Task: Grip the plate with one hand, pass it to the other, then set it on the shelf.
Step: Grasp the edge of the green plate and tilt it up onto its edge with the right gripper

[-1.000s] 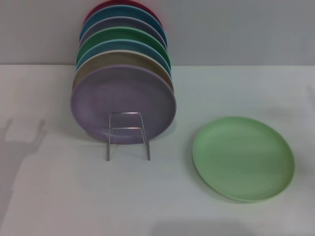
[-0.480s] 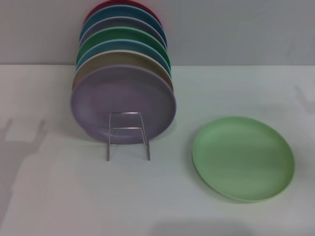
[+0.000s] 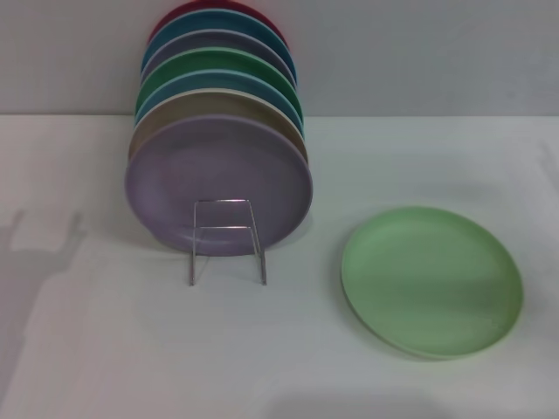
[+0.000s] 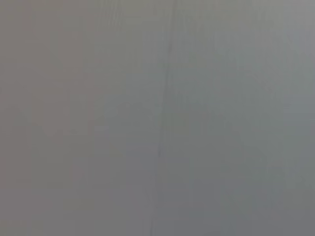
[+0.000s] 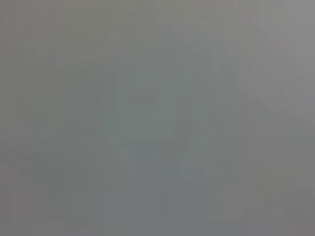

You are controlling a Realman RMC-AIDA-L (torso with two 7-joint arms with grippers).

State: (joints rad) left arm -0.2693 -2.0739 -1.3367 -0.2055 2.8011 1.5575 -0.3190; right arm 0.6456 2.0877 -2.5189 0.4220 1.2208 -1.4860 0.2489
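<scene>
We see nothing changed from a second ago: the plate [image 3: 431, 281] lies flat on the counter [image 3: 105, 349] beside the shelf [image 3: 225, 240], neither gripper in view, so grasping remains undone.

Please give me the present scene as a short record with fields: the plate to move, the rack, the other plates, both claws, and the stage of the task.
plate to move: light green plate, lying flat on the white table, on the robot's right, apart from the rack
rack: silver wire rack, its front loop empty
other plates: a row standing on edge in the rack, lilac plate foremost
left claw: not in view
right claw: not in view
wrist views: only plain grey
stage: plate not yet gripped
</scene>
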